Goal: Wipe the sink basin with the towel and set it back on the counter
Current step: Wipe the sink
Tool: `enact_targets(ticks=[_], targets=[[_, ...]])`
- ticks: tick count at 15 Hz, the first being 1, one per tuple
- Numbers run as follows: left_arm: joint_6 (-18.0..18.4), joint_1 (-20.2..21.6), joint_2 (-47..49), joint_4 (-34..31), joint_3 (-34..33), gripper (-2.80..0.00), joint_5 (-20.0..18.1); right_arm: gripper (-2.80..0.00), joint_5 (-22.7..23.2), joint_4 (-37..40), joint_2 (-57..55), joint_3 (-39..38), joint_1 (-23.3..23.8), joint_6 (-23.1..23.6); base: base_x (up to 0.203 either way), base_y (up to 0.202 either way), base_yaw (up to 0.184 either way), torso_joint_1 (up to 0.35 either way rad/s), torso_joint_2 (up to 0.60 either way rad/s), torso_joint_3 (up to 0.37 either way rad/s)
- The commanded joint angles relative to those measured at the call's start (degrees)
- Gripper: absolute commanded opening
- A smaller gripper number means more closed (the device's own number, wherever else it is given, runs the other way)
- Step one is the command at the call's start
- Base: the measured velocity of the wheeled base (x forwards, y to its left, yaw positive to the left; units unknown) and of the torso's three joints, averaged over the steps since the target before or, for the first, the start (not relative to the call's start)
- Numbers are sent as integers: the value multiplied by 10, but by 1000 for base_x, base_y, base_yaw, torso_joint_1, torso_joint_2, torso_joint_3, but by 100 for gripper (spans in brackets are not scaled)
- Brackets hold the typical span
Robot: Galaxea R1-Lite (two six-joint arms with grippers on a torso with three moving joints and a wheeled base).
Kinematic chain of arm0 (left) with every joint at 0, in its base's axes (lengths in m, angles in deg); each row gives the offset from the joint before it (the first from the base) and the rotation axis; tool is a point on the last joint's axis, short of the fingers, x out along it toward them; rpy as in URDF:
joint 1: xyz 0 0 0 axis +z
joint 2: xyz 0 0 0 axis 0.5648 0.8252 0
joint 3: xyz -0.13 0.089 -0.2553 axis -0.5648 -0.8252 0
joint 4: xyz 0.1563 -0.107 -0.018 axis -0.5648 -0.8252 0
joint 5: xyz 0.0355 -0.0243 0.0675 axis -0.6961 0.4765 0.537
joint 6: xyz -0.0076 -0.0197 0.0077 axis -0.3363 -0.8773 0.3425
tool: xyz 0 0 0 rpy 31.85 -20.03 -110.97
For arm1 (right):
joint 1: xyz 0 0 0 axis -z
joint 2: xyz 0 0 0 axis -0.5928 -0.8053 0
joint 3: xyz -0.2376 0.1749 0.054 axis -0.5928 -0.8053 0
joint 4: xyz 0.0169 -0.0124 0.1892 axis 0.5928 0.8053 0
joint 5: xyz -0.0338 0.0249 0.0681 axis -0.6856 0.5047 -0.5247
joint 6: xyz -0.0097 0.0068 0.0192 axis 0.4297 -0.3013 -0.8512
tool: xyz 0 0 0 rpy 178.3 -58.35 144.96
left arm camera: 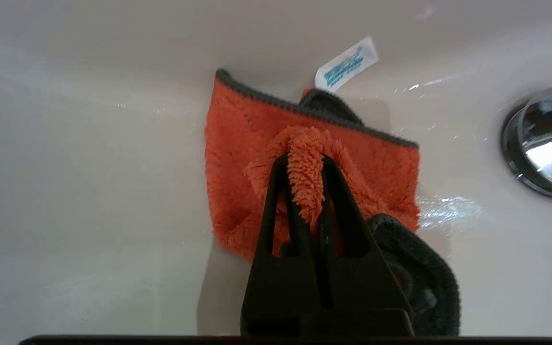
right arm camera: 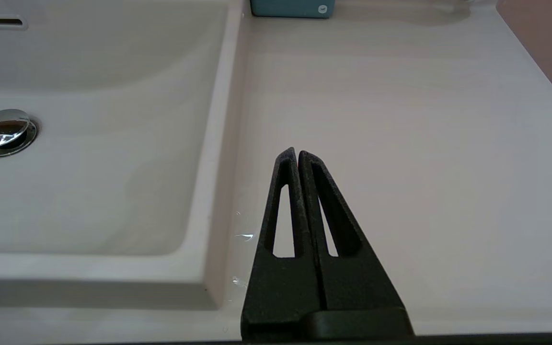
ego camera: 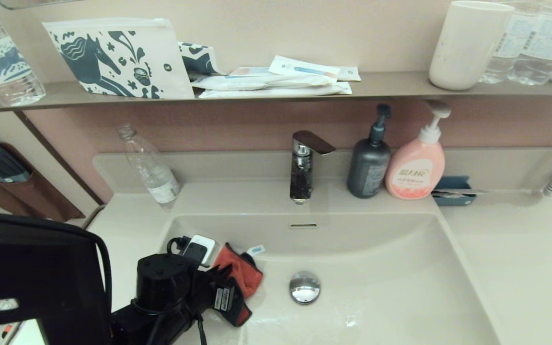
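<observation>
The wiping step is under way — the left end effector (left arm camera: 304,158), clamped on a bunched fold of the towel (left arm camera: 237,158), presses it against the sink basin (ego camera: 391,278) left of the drain stopper (ego camera: 304,286). Next it should sweep right. The right end effector (right arm camera: 297,154), fingers together and empty, hovers above the bench (right arm camera: 400,120).

Free room: the sink basin (ego camera: 376,287) floor is lying open across the centre and right of the head view, broken only by the chrome drain stopper (ego camera: 304,286). The counter (ego camera: 520,249) at right is offering a broad bare stretch. Obstacles: the left gripper (left arm camera: 304,163), pinching the towel (ego camera: 240,270), is occupying the basin's lower-left corner. Faucet (ego camera: 302,167), grey pump bottle (ego camera: 369,163), pink pump bottle (ego camera: 417,165) and clear bottle (ego camera: 154,170) are crowding the back ledge.
</observation>
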Motion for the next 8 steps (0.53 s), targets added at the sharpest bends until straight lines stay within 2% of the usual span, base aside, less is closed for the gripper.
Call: enact_targets(ticks=[1,8], targets=[[-2,6,24,4,-1,-280,0,-280,0,0,-1,0,0,0,0,0,0,0,0,0],[-19,5,34,5,-58,-280,-1,-280,0,0,-1,0,0,0,0,0,0,0,0,0]])
